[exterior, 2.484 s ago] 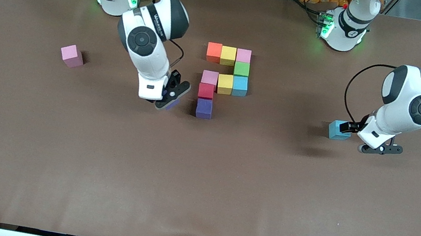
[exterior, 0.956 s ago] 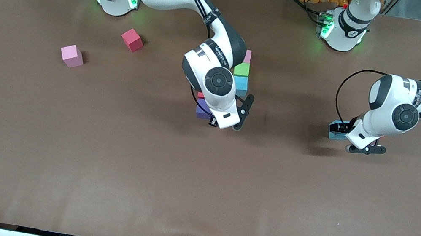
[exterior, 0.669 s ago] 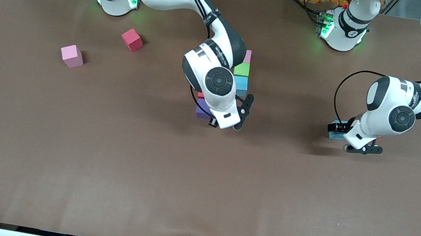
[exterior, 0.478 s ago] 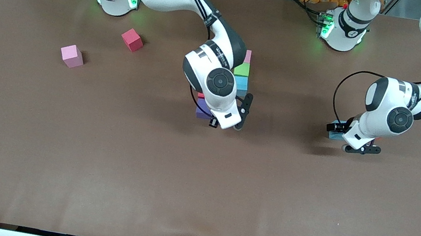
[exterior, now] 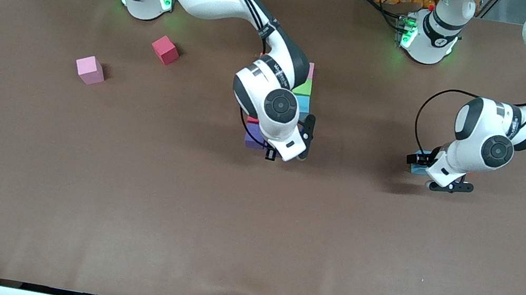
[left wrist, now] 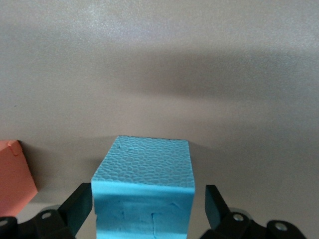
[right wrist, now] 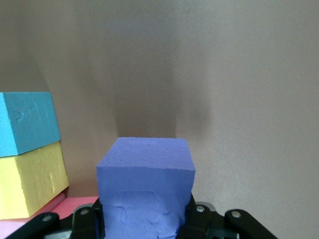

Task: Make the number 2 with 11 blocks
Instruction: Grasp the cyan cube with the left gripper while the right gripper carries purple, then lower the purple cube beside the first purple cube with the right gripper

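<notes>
Right gripper (right wrist: 144,219) clamps purple block (right wrist: 145,186) (front view hides it).

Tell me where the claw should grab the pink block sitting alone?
Probably by two opposite flat sides of the pink block, coming straight down from above. It is a small cube lying apart from the others with bare table all round, so nothing blocks the fingers. It sits turned a little, so the claw should twist to match its sides.

Right arm stretched from its base toward mid-counter, right gripper (exterior: 287,156) pointing down, fingers closed on a purple block (right wrist: 145,186), left arm bent, left gripper (exterior: 438,177) low, fingers spread wide
</notes>
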Motion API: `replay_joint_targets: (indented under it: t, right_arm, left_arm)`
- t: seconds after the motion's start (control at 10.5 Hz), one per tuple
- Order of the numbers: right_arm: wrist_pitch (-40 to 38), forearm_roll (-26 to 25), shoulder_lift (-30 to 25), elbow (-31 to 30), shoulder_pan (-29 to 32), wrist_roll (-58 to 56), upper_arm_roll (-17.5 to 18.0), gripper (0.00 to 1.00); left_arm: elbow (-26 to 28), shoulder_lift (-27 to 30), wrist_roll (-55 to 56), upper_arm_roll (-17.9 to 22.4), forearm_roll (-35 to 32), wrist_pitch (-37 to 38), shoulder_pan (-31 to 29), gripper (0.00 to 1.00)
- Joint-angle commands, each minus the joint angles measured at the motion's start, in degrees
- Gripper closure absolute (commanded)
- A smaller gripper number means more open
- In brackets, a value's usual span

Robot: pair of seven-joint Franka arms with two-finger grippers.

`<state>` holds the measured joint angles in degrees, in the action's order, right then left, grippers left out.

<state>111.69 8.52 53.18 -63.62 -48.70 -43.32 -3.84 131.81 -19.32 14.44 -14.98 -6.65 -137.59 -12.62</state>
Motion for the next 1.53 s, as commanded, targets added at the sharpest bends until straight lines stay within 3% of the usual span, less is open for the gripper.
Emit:
replay_joint_targets:
  t: [0.0, 0.76, 1.43]
  right_arm:
    - [-0.2, -2.0, 1.1, 1.5, -0.4, -0.6, 0.4, 1.0]
    - [0.7, -4.6, 0.9, -2.6, -1.7, -0.6, 0.4, 1.0]
    - [0.9, -6.1, 0.4, -4.4, -1.2, -1.8, 0.4, 1.0]
  left_arm:
    - [-0.7, -0.4, -1.6, -0.1, 0.8, -0.5, 0.1, 0.0]
    - [-0.7, 0.3, -1.5, -0.1, 0.8, 0.0, -0.1, 0.0]
    - [-1.6, 0.3, -1.3, -0.2, 0.8, 1.0, 0.0, 0.17]
